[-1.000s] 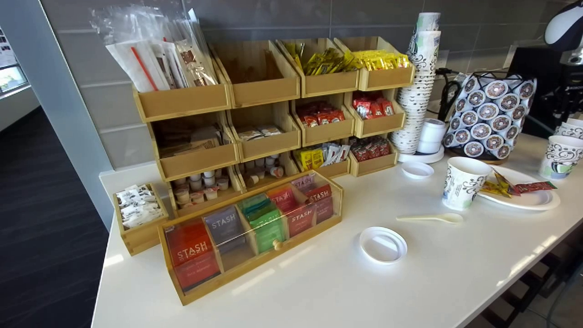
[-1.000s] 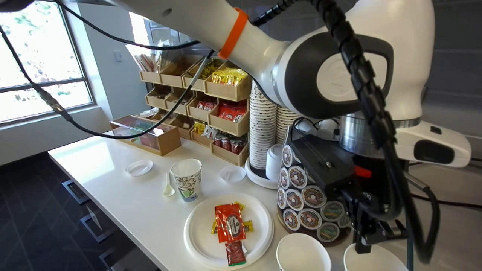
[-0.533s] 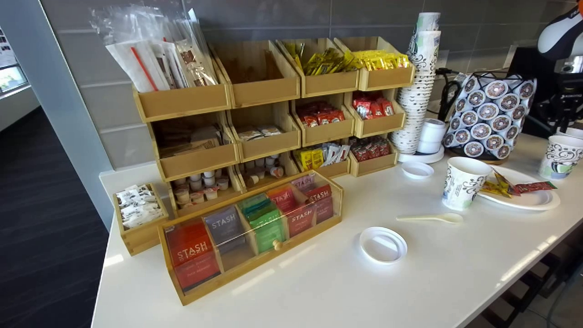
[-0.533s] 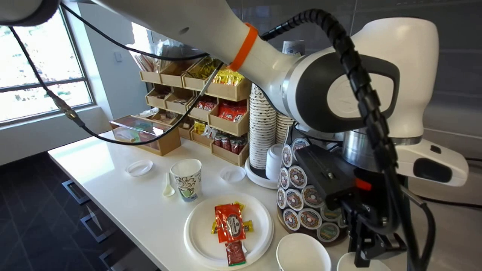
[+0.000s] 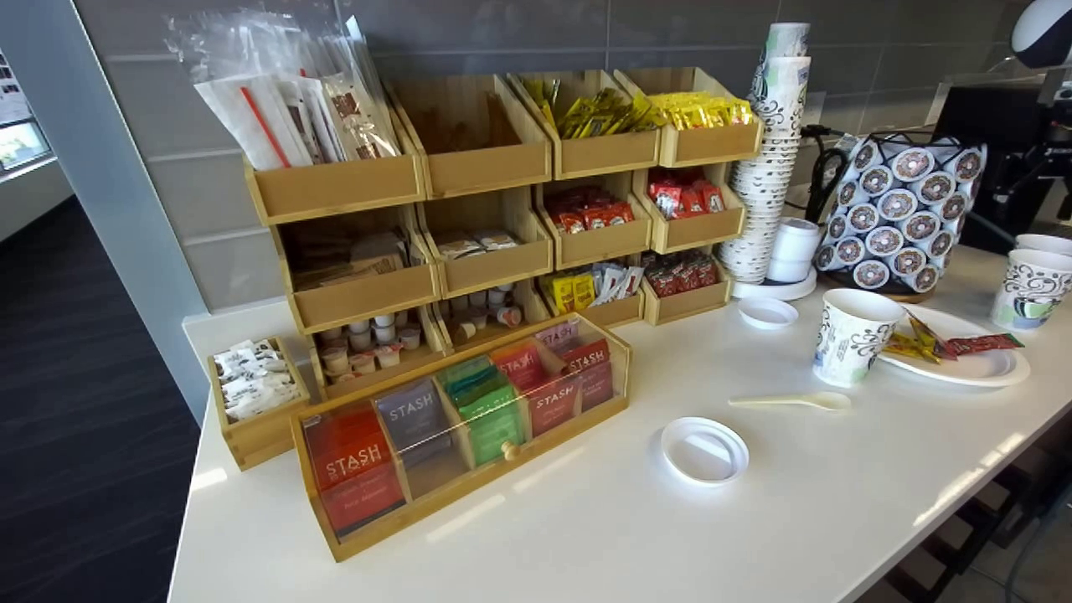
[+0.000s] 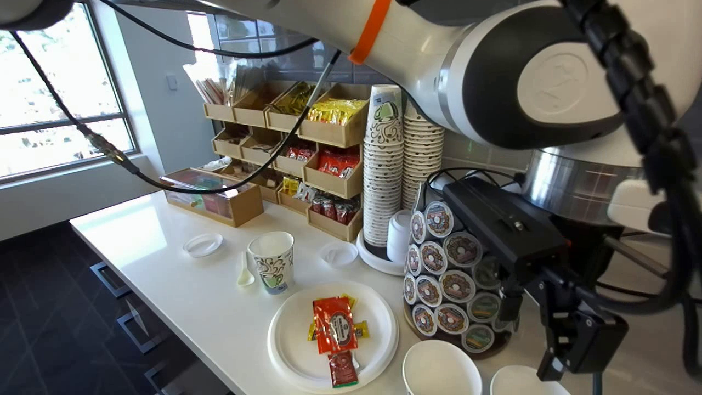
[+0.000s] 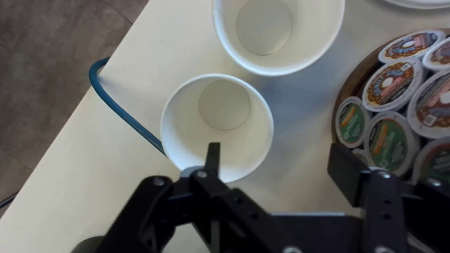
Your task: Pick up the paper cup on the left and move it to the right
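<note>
Three white paper cups with a green-teal print stand upright on the counter. One cup is closest below my gripper in the wrist view, near the counter's edge. Beside it is another cup, a small gap apart. The third cup stands farther off, beyond the plate. In an exterior view my gripper hangs above the nearest cup, tilted. Its jaws are wide apart with nothing between them. One finger overlaps that cup's rim in the wrist view; it looks clear of it.
A coffee-pod carousel stands right by the gripper. A plate with packets, a spoon, a flat lid and tall cup stacks share the counter. A teal cable runs over the edge to the nearest cup.
The gripper first came down with the nearest cup until it stood on the counter. Then the jaws opened, let go of it, and the gripper rose and tilted away.
</note>
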Controlling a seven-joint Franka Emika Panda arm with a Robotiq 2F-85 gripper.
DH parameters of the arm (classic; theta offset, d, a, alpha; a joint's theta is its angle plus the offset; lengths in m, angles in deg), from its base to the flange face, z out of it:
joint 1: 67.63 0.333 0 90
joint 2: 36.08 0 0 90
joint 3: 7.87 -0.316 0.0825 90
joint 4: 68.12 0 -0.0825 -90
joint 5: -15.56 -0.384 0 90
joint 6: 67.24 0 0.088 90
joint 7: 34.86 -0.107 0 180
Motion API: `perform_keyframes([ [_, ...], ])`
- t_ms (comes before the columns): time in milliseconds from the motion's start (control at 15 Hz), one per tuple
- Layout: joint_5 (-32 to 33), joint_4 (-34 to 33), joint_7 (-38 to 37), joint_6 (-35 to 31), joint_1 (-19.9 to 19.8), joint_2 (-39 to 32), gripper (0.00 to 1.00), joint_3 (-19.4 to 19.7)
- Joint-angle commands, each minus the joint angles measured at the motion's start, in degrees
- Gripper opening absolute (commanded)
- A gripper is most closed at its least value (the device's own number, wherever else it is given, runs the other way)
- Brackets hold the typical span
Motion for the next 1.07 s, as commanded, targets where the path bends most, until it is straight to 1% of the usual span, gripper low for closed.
perform_keyframes([
  [0, -2.0, 0.8, 10.8, 3.9, -3.2, 4.3, 1.00, -3.5],
  [133, 0.4, 2.1, 16.0, 3.7, -3.2, 6.7, 1.00, -3.4],
  [333, -0.3, 3.2, 25.8, 5.5, -4.3, 10.5, 1.00, -3.9],
  [533, -0.3, 6.5, 32.9, 7.8, -3.9, 15.9, 1.00, -4.2],
  [733, 0.8, 11.4, 36.3, 8.5, -1.6, 22.3, 1.00, -4.0],
  [1000, 3.4, 18.9, 33.3, 6.4, 3.6, 31.5, 1.00, -3.7],
])
